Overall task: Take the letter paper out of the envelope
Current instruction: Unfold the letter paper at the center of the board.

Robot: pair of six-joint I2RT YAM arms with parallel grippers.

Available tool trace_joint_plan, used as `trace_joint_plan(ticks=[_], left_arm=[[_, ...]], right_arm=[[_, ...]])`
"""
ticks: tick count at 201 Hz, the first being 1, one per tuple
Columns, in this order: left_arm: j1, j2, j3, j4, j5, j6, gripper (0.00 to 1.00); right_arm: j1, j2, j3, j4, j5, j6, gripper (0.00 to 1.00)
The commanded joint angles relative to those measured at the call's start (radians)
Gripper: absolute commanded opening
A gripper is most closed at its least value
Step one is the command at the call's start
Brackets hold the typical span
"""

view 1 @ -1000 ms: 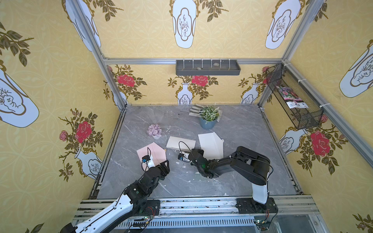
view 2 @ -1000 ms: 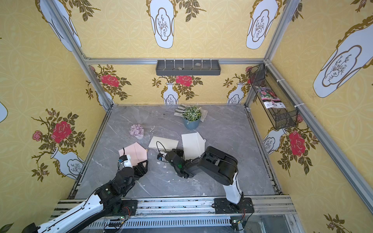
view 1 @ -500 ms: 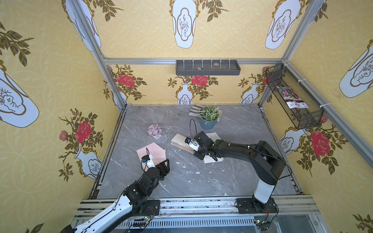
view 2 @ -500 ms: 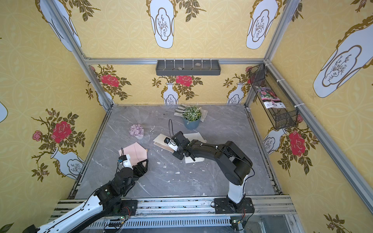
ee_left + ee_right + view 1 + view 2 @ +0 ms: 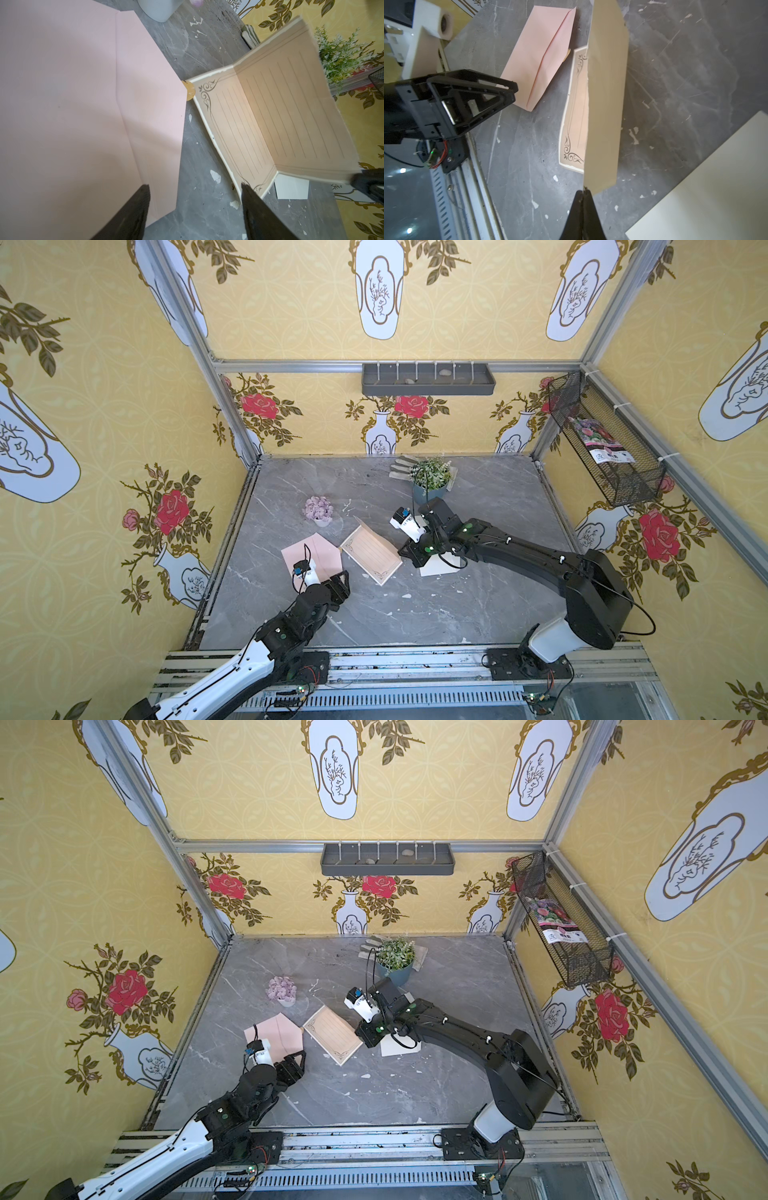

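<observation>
The pink envelope [image 5: 311, 556] [image 5: 276, 1033] [image 5: 83, 93] [image 5: 542, 56] lies flat on the marble table, its flap tip with a gold seal [image 5: 189, 91] pointing at the letter paper. The beige lined letter paper [image 5: 372, 553] [image 5: 332, 1036] [image 5: 270, 116] lies beside the envelope, outside it, half unfolded. One half rests on the table and the other half [image 5: 606, 104] stands up. My right gripper [image 5: 402, 551] [image 5: 360, 1031] [image 5: 584, 192] is shut on the raised half's corner. My left gripper [image 5: 343, 578] [image 5: 297, 1056] [image 5: 194, 193] hovers open over bare table between envelope and paper, holding nothing.
A white sheet [image 5: 436, 569] [image 5: 695, 187] lies under the right arm. A potted plant [image 5: 430, 479] with gloves behind it and a small purple flower pot [image 5: 318, 510] stand farther back. A wire basket [image 5: 606, 448] hangs on the right wall.
The right arm has swung out towards the back right with the paper's edge pinched, and the folded paper has opened up. The left gripper has stayed almost still.
</observation>
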Motion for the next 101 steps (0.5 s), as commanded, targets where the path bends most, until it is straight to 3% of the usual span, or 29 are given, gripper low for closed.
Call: trace_joint_plan(ticks=[1,67,101], left_arm=[[0.001,0.003,0.001,-0.068,0.011,0.013,0.71],[0.001,0.029,0.038,-0.049,0.03,0.038,0.69],[0.001,0.153,0.099,0.006,0.059,0.07,0.69]], right_arm=[[-0.028,-0.024,-0.084,0.06,-0.12,0.133,0.0],[-0.043,-0.083,-0.316,0.4,-0.232,0.36,0.0],[-0.061,-0.093,-0.39,0.493,-0.223,0.426,0.0]])
